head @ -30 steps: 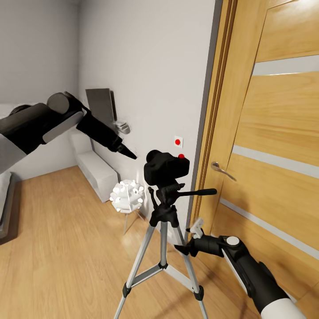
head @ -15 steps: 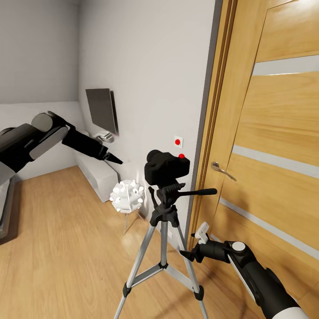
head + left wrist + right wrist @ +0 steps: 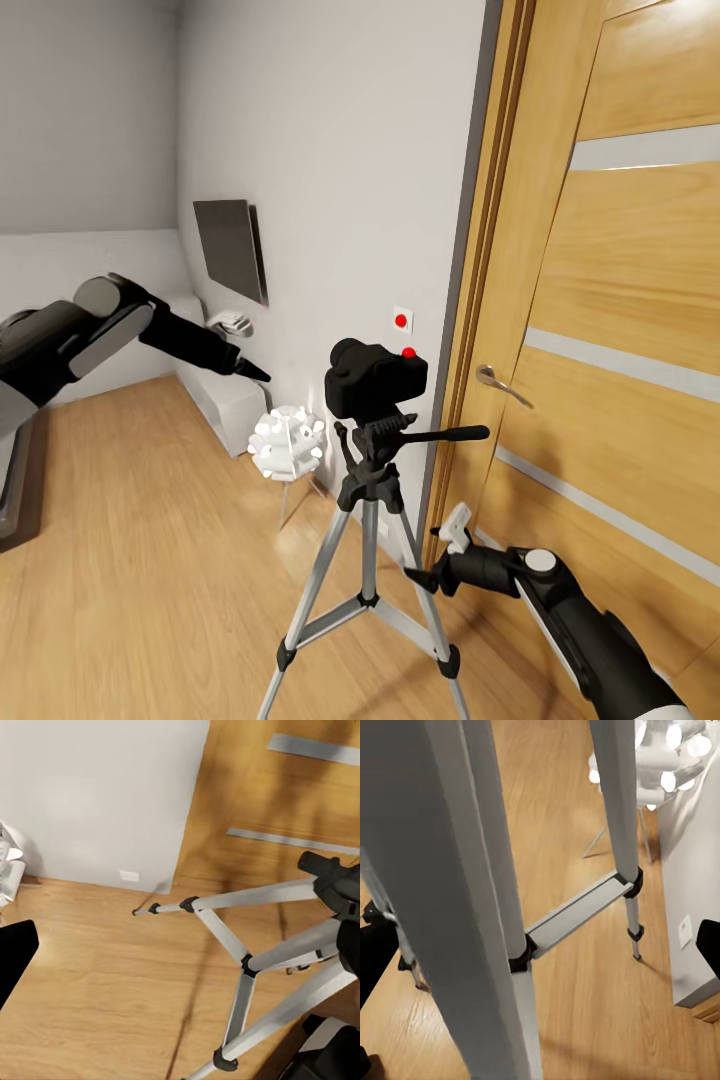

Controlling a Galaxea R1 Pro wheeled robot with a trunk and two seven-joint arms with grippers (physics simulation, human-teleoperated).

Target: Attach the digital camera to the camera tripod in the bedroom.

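- Camera first: the digital camera (image 3: 375, 378) sits on top of the camera tripod (image 3: 367, 560) by the wooden door (image 3: 600, 330), upright, its base on the black head, with the pan handle (image 3: 445, 434) pointing toward the door.
- Since a second ago, we have pulled our left tool (image 3: 250, 372) back from just beside the camera to well off to its left. It is now apart from the camera and holds nothing. From the head view its fingers look drawn to a point, but we cannot tell for sure how far they are parted.
- Our right tool (image 3: 425, 577) has dropped a little lower beside the near tripod leg. It appears empty, close to the leg without a clear grip; its opening we cannot tell.
- In the left wrist view we see the silver legs (image 3: 247, 945) spread on the light wood floor (image 3: 97, 975).
- The camera has not shifted while both arms moved away, so we judge it mounted and the task at or near its end.
- Any remaining risk is that the right arm nudges the leg as it retreats.
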